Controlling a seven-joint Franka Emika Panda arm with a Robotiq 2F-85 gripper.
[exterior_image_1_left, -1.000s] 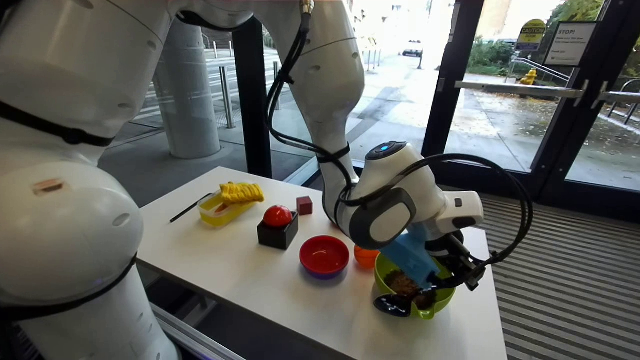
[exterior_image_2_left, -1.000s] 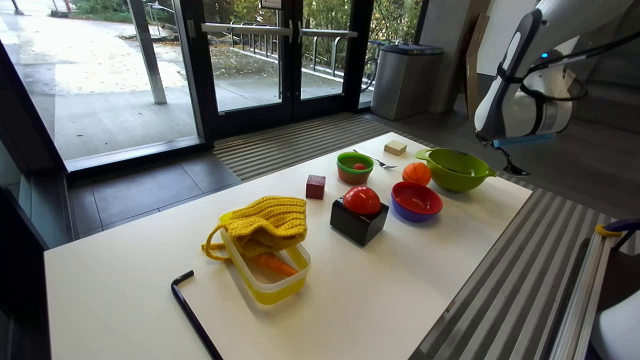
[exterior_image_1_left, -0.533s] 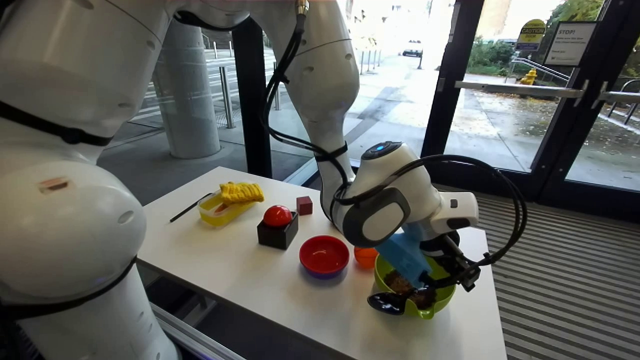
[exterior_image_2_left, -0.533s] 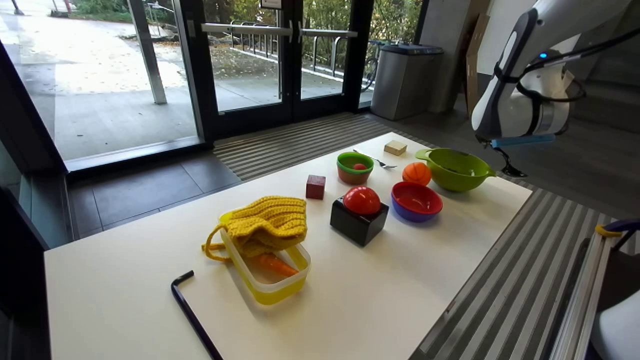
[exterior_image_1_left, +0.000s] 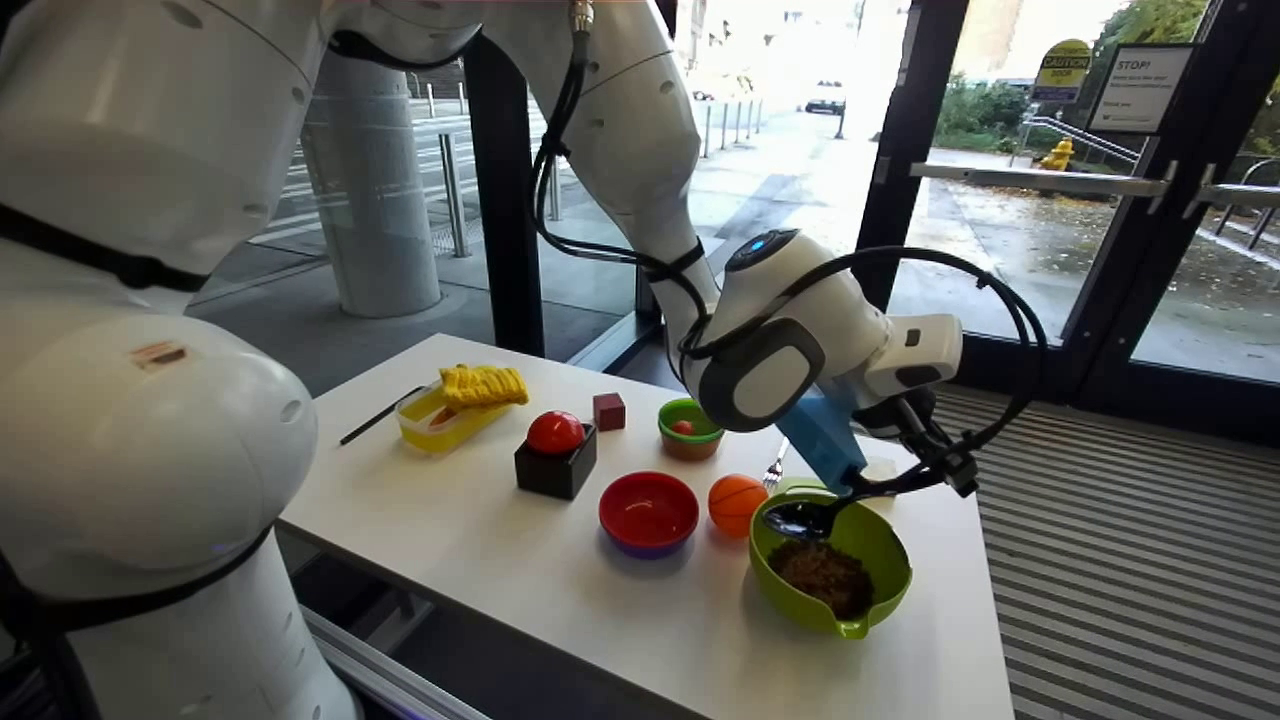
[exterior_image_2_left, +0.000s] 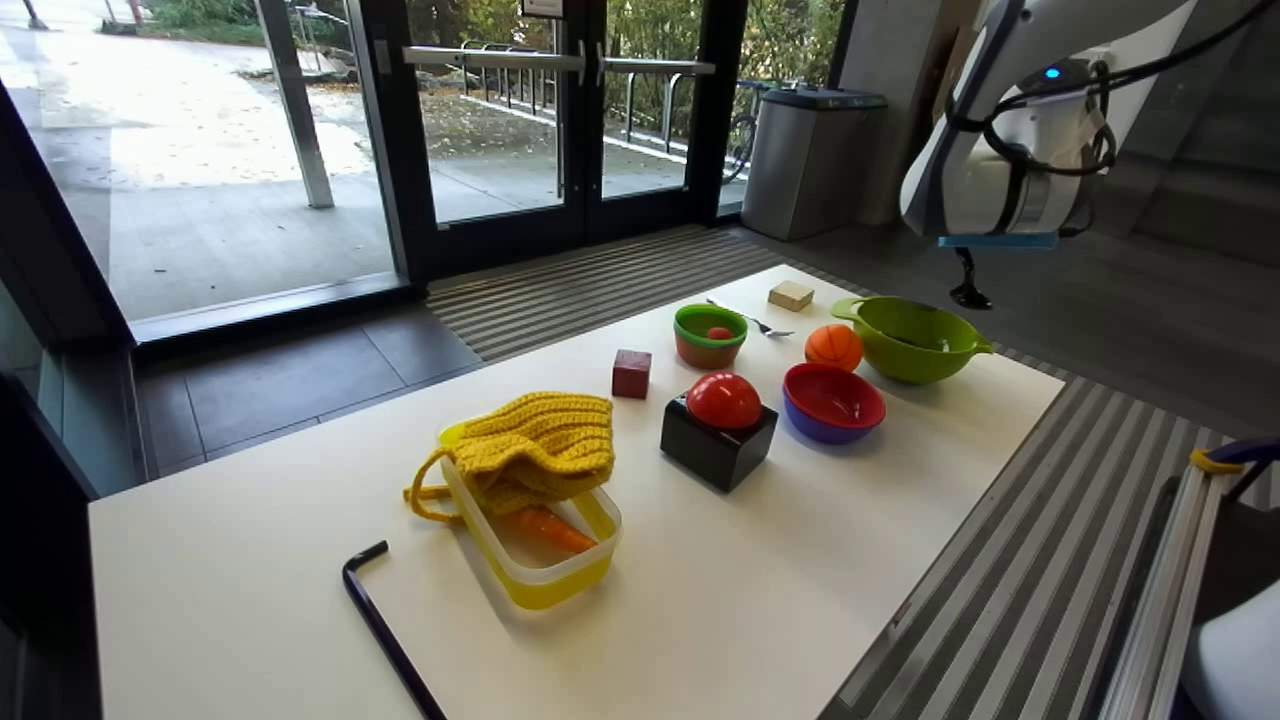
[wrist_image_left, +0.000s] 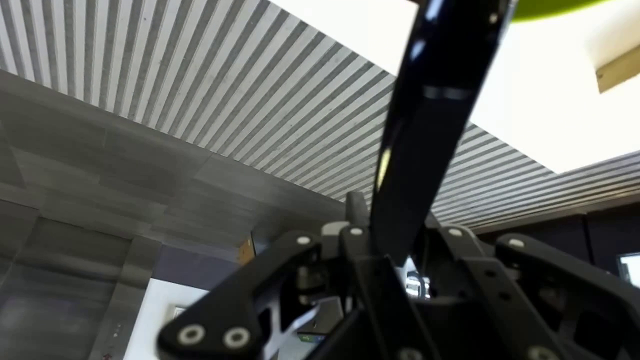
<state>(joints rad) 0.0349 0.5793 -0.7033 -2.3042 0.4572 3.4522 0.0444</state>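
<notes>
My gripper (exterior_image_1_left: 940, 468) is shut on the handle of a black spoon (exterior_image_1_left: 800, 520). In the wrist view my gripper (wrist_image_left: 392, 225) has the dark spoon handle (wrist_image_left: 425, 135) between its fingers. The spoon's glossy end hangs above a green bowl (exterior_image_1_left: 785, 600), near its rim and apart from the table. The green bowl holds brown crumbly stuff (exterior_image_1_left: 825, 575). In an exterior view the spoon (exterior_image_2_left: 970, 295) hangs tilted beyond the green bowl (exterior_image_2_left: 915, 350); the fingers are hidden there. A light blue piece (exterior_image_1_left: 825, 435) is fixed to the wrist.
An orange ball (exterior_image_1_left: 736, 505) touches or nearly touches the green bowl. A red bowl (exterior_image_1_left: 648, 510), a black box with red dome (exterior_image_1_left: 556, 465), a green-rimmed cup (exterior_image_1_left: 690, 440), a fork (exterior_image_2_left: 765, 326), a tan block (exterior_image_2_left: 790, 295), a maroon cube (exterior_image_2_left: 631, 373) and a yellow container (exterior_image_2_left: 550, 590) stand around.
The arm has lifted the spoon up from in front of the green bowl. The brown contents, the cup and the fork now show in an exterior view. The tabletop things have not moved.
</notes>
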